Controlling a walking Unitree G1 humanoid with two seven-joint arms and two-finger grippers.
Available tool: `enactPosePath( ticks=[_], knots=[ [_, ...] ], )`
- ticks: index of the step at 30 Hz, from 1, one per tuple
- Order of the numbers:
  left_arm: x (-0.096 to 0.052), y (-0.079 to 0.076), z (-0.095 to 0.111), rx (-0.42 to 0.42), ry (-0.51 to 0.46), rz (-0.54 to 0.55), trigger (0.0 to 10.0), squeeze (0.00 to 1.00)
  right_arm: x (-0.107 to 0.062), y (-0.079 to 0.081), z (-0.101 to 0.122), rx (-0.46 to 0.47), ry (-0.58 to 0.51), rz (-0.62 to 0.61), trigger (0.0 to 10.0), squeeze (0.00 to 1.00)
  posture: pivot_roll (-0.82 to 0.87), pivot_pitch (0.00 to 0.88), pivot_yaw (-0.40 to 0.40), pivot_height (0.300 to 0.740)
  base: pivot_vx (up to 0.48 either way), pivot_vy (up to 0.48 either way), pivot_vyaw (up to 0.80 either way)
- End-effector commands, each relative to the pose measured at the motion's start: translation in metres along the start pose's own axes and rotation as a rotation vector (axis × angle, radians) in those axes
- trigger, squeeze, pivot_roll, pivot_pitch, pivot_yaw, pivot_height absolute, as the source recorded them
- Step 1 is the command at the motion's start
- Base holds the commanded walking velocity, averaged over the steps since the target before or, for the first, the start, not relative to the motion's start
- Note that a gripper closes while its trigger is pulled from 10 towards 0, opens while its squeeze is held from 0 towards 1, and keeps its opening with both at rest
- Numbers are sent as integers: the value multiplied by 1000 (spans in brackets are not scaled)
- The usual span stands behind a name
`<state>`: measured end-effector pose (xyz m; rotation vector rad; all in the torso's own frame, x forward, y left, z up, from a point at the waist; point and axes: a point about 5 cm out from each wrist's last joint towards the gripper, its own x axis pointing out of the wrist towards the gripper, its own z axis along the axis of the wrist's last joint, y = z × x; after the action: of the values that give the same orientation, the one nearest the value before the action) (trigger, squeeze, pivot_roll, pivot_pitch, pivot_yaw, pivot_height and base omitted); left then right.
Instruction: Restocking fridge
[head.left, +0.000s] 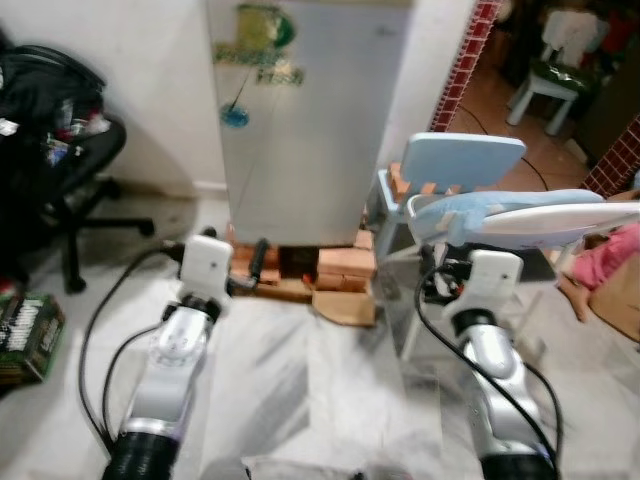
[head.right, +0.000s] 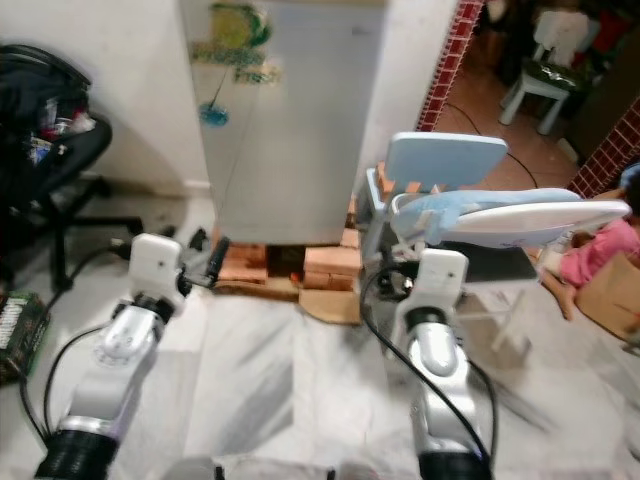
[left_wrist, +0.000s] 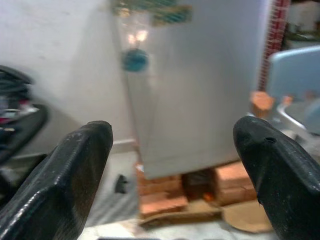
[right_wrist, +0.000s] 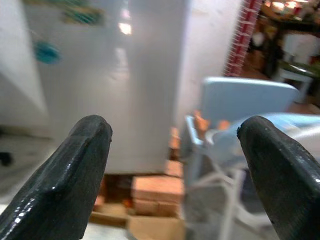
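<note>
ahead of us the tall smooth silver-grey fridge stands shut on rough orange bricks, a round blue magnet stuck on its door. our left gripper and right gripper hang spread wide before it, holding and touching nothing. a pale blue plastic chair sits just beside the fridge; a black swivel office chair stands well apart.

I hold both silver arms out ahead, low; my left pincer has its black fingers spread wide, and my right pincer is spread wide too, gripping nothing
</note>
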<state>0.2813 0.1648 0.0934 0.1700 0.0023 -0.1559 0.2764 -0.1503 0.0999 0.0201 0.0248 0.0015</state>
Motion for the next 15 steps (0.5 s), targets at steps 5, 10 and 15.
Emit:
enactPosePath(
  ticks=[5, 10, 15],
  knots=[
    [5, -10, 11, -20, -37, -46, 10000, 0, 4, -6, 12, -7, -39, -37, 10000, 0, 10, 0, -62, 740, 0, 480, 0],
    [5, -6, 11, -51, -33, -18, 10000, 0, 4, -2, 9, 51, -26, 0, 10000, 0, 10, 2, -61, 740, 0, 479, 0],
    [6, -5, 12, -51, -34, -10, 10000, 0, 3, 0, 10, 64, -26, 16, 10000, 0, 5, 12, -57, 740, 0, 476, -414]
  ],
)
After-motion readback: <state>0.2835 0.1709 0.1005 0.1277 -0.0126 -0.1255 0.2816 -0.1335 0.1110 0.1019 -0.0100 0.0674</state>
